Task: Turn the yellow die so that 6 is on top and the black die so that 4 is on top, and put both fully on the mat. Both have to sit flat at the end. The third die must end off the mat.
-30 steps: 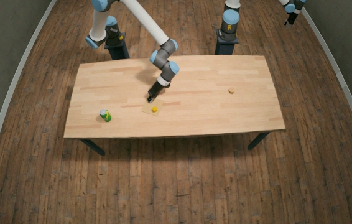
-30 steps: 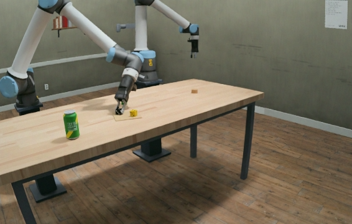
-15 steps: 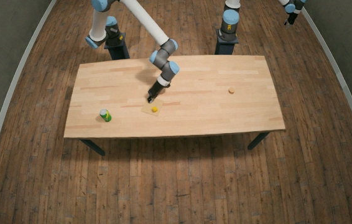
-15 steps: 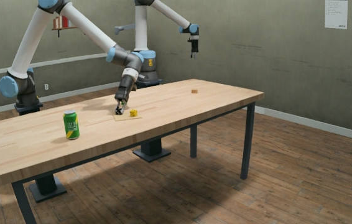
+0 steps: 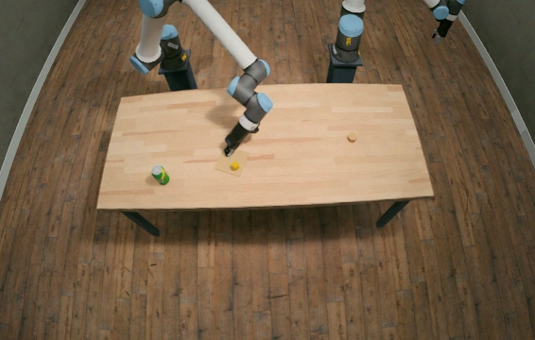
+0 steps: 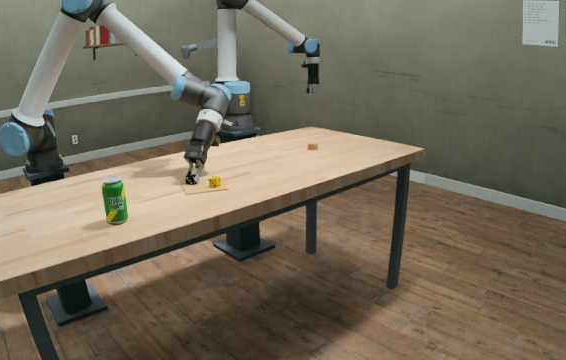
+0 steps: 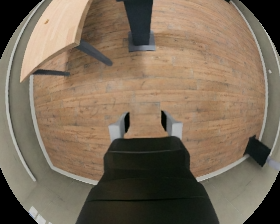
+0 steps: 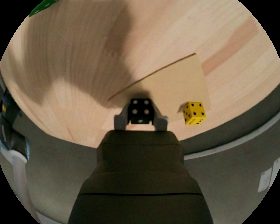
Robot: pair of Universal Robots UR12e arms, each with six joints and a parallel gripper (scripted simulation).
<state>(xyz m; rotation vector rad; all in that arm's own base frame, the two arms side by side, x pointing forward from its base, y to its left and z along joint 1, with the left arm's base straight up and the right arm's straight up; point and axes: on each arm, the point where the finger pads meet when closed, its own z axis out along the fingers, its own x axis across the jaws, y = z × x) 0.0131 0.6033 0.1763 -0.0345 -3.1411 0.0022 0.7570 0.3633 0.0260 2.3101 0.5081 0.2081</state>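
The right pincer [image 5: 228,152] [image 6: 193,176] [image 8: 140,110], partly open, has the black die [image 6: 191,178] [image 8: 140,111] between its fingers at the mat's [image 5: 225,165] [image 6: 204,189] [image 8: 176,82] edge, presumably to seat it beside the yellow die [image 5: 234,166] [image 6: 214,181] [image 8: 194,113], which rests on the mat.

Angling black two-fingered right gripper [image 5: 228,151] [image 6: 194,171] [image 8: 141,120] down over rectangular pale wooden table [image 5: 296,179] [image 6: 263,165] [image 7: 56,35] [image 8: 66,45], clamped; holding matching left gripper [image 5: 437,37] [image 6: 311,89] [image 7: 145,117] open beyond it.
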